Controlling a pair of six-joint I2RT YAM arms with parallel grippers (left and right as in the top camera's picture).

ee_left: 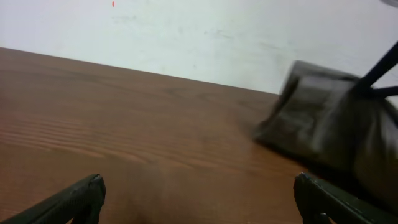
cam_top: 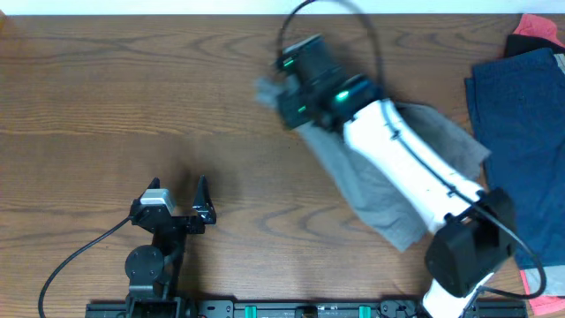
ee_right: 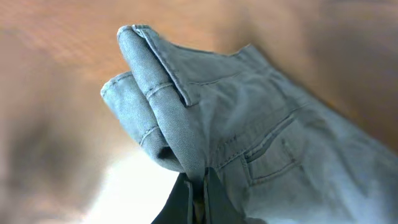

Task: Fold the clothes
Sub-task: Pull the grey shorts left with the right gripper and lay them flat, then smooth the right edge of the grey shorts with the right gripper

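My right tool [ee_right: 198, 190] is clamped on the grey pants [cam_top: 380, 190] at the waistband, holding them up over the bench [cam_top: 132, 106], right of centre. The fold looks barely begun. The left tool [cam_top: 181, 205] sits apart, idle, near left. The blue garment [cam_top: 521, 115] at far right is untouched

Brown woodgrain table [cam_top: 132, 97]; plain white wall [ee_left: 205, 37] behind far edge.

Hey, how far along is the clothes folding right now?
Nothing looks finished: no neat folded stack is in view. In hand: the right fingers are shut on the waistband end of the gray pants, bunched and raised, the rest lying on the table. The left fingers sit open and idle. Left to do: fold those pants, then the blue jeans and red garment at the table's right edge.
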